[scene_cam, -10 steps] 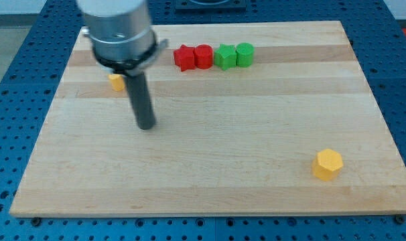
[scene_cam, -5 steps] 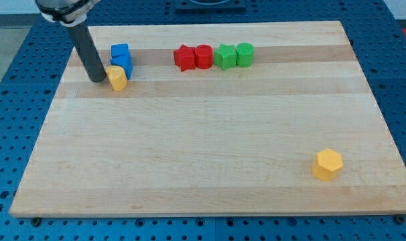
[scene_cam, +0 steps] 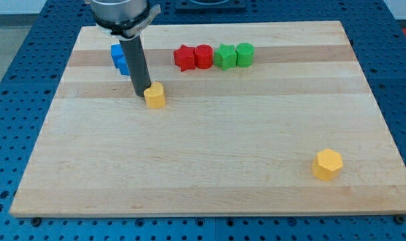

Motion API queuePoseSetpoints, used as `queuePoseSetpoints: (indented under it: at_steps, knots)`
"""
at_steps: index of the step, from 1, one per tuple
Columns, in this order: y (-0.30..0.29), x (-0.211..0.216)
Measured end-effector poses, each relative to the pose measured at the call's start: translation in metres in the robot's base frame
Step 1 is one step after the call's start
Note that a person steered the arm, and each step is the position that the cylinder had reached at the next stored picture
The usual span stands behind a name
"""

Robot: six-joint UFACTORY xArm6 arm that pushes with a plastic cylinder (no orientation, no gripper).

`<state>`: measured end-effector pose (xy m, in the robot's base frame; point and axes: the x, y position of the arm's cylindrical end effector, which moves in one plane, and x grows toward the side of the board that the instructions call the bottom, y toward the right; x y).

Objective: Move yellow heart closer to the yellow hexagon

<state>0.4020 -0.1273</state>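
- Heart (scene_cam: pixel 155 96), yellow, lies in the board's (scene_cam: pixel 210 181) top-left part; which way it points is too small to tell.
- My tip (scene_cam: pixel 141 96) touches its left side; a bare rod, nothing grasped.
- Hexagon (scene_cam: pixel 327 164) sits well apart, near the bottom-right corner.

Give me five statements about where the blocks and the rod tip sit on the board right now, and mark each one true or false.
1. My tip sits right at the left side of the yellow heart. True.
2. The yellow hexagon lies near the view's top left corner. False: it lies near the bottom right.
3. Two red blocks and two green blocks form a row near the view's top. True.
4. The yellow heart touches the yellow hexagon. False: they are far apart across the board.
5. The blue blocks lie right of the green ones. False: they lie to the left, partly behind the rod.
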Motion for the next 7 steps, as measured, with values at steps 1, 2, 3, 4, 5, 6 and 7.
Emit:
queuePoseSetpoints:
  at_steps: [1, 2, 3, 4, 5, 6, 7]
  knots:
    - [0.015, 0.019]
    - [0.036, 0.036]
    - [0.062, 0.046]
    - [0.091, 0.054]
    - [0.117, 0.066]
    - [0.146, 0.075]
    - [0.176, 0.076]
